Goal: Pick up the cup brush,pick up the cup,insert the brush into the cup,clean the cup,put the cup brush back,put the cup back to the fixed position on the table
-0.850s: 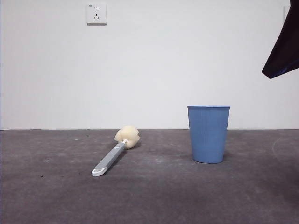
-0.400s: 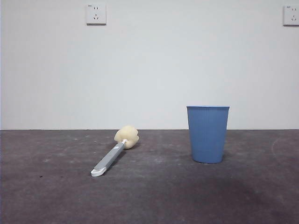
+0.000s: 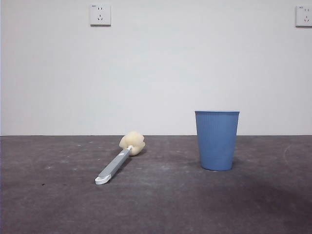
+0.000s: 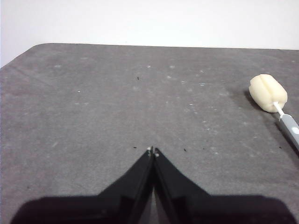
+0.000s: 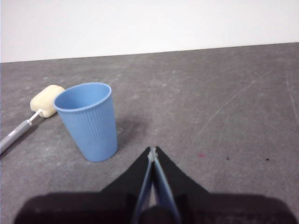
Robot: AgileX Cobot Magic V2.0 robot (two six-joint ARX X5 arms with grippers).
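Dark grey worktop (image 3: 161, 204) carries two things, one cup brush (image 3: 119, 158) and one cup (image 3: 217, 140). The brush lies flat to the left, its cream sponge head toward the wall and its white looped tip toward the camera. Well apart to the right, the single blue cup stands upright. The left gripper (image 4: 153, 150) hangs over bare worktop, jaws pressed together, holding nothing. The right gripper (image 5: 153, 150), near the cup, has its jaws likewise closed and empty.
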